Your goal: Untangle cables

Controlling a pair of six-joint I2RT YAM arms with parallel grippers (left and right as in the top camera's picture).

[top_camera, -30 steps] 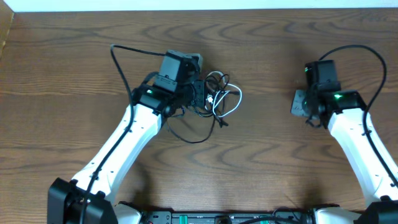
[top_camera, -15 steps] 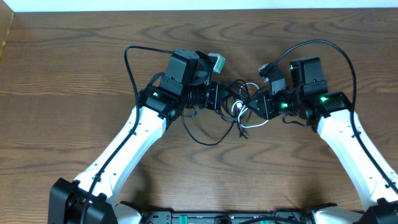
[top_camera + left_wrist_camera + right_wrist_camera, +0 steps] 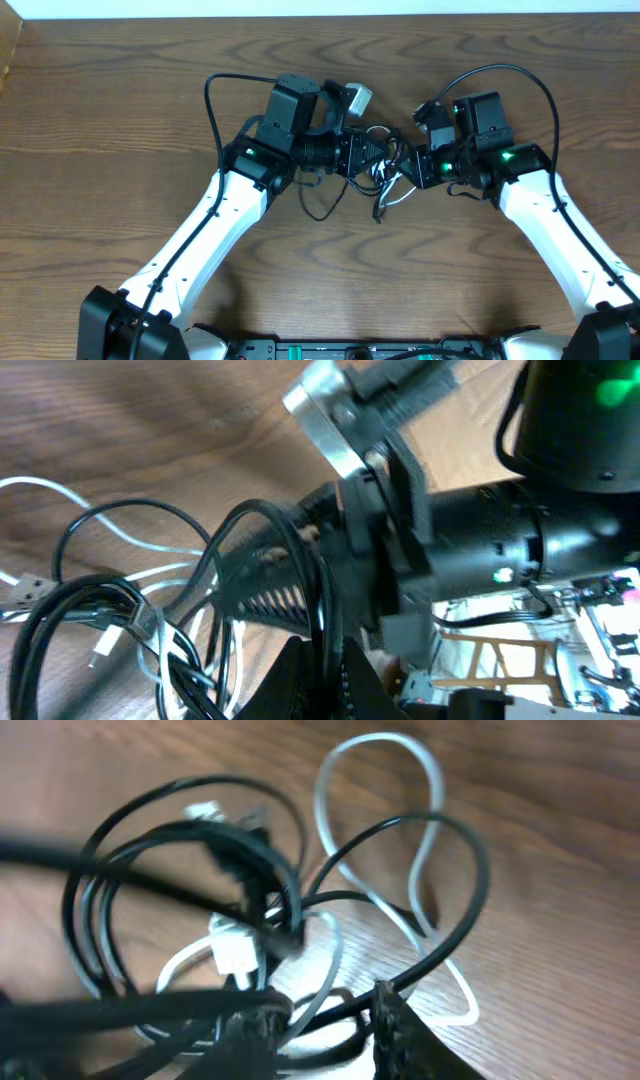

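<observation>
Tangle of cables hangs in the air above the table, mid-width — between both grippers. Left gripper is clenched on the black cable. Right gripper: strands of black and white cable run between its fingers — whether it grips them cannot be told.

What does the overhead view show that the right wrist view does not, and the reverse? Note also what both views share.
Overhead only: the left arm and right arm, both ending at the tangle. Right wrist only: a white plug among the loops, and the right pincer with its fingers apart around strands. Both: the black cable, the white cable and the wooden table.
</observation>
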